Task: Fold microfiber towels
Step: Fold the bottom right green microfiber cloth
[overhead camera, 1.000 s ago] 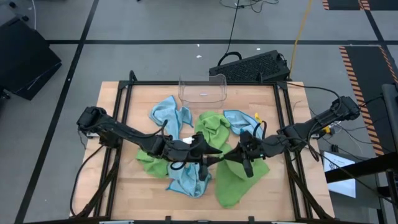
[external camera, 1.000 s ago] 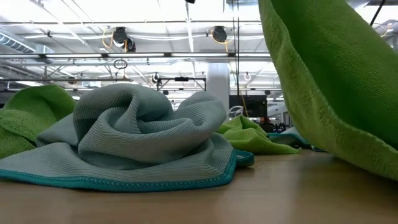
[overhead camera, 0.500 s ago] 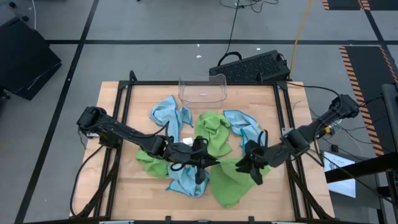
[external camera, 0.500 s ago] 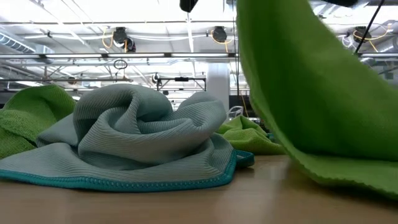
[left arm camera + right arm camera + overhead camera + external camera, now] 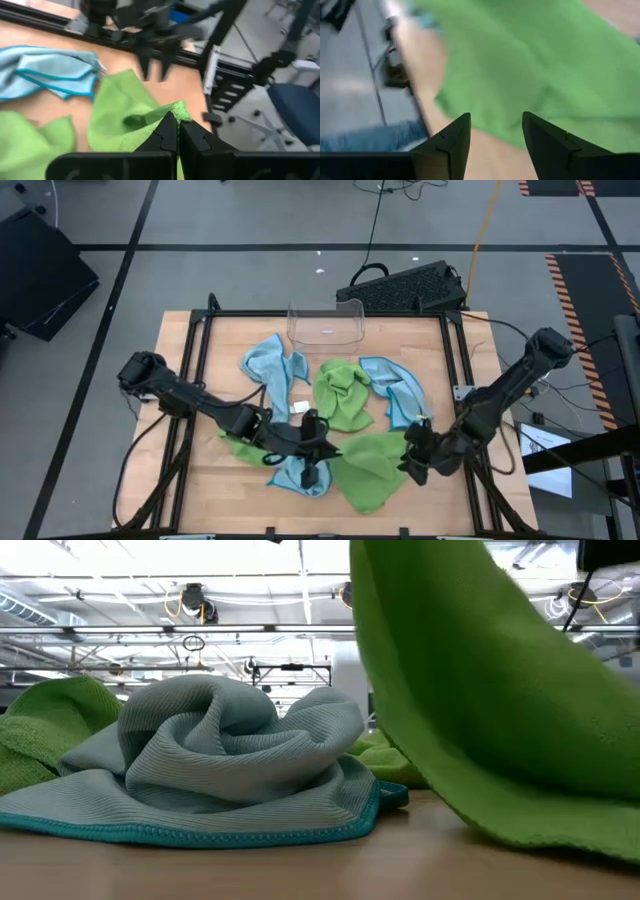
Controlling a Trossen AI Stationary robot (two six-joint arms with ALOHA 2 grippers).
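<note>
While the left gripper [image 5: 312, 452] pinches one corner of the green towel [image 5: 368, 470] at the table's front, the right gripper [image 5: 418, 460], jaws apart and empty, hovers beside the towel's opposite edge, nearer the free corner.

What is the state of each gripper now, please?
Left gripper: closed, pinching an edge of the green towel.
Right gripper: open, holding nothing, beside the same towel.
</note>
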